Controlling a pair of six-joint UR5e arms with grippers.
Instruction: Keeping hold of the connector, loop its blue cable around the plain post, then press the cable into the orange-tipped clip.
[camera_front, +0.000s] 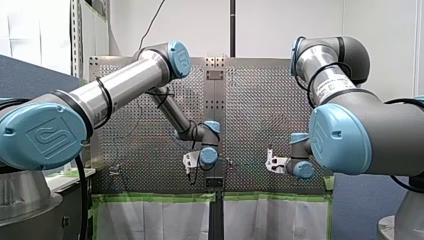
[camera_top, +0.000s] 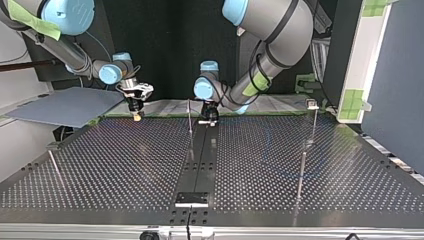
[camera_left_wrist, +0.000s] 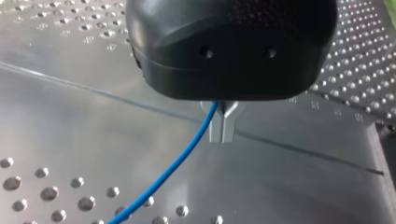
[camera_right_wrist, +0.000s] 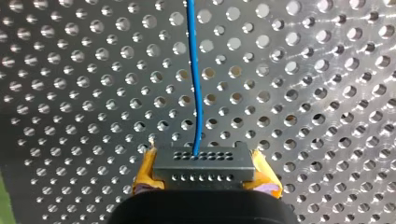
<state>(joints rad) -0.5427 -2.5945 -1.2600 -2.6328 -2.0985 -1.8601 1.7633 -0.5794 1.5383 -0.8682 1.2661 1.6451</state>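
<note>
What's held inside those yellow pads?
A dark connector with rows of small holes, clamped in my right tool; a blue cable leaves its face. The tool's black body covers its rear.

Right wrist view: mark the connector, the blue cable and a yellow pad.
connector (camera_right_wrist: 204, 163), right wrist view, middle of its dark holed face.
blue cable (camera_right_wrist: 195, 84), right wrist view, midway along the strand.
yellow pad (camera_right_wrist: 145, 173), right wrist view, its face beside the connector.

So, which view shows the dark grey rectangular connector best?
The right wrist view: the dark grey rectangular connector sits between my right gripper's yellow pads. The left wrist view shows only its blue cable; front and top views show it too small.
</note>
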